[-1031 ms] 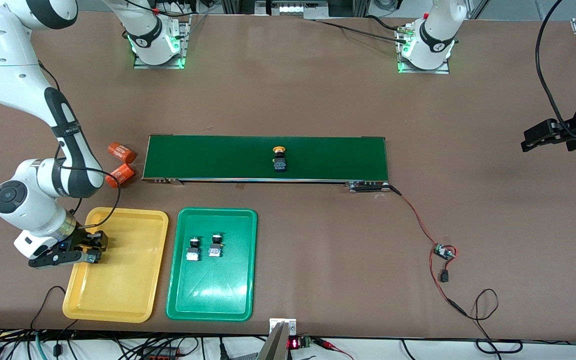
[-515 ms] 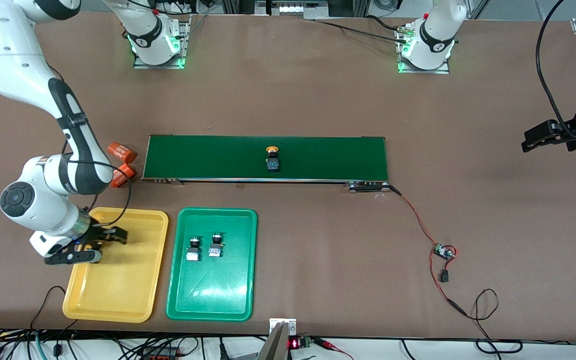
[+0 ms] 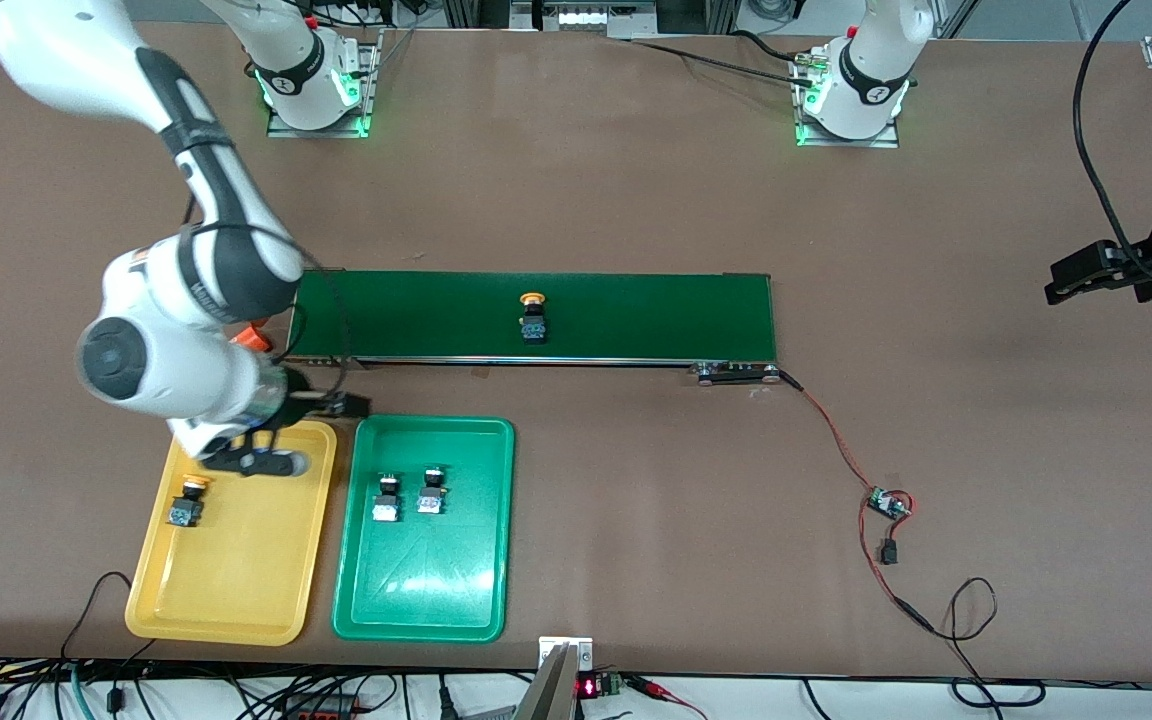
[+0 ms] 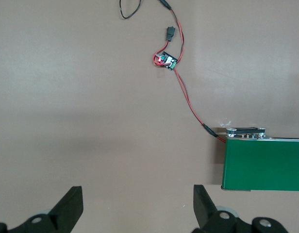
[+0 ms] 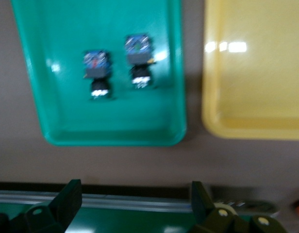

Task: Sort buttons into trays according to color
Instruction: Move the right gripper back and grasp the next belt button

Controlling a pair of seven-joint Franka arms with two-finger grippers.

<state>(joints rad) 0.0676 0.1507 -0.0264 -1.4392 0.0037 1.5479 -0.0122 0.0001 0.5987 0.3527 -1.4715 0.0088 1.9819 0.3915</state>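
Reaching for the last yellow-capped button (image 3: 533,318) on the conveyor belt (image 3: 636,315) is the step in hand. In the front view the right tool (image 3: 321,405), released and empty, hangs over the yellow tray (image 3: 256,590); one yellow-capped button (image 3: 186,503) lies in that tray, two green-capped buttons (image 3: 406,493) in the green tray (image 3: 416,600).

The left wrist view shows the left tool (image 4: 138,206) spread wide, waiting above bare worktop (image 4: 67,97).

The right wrist view shows both trays below the right tool; centre it over the cap before descending.
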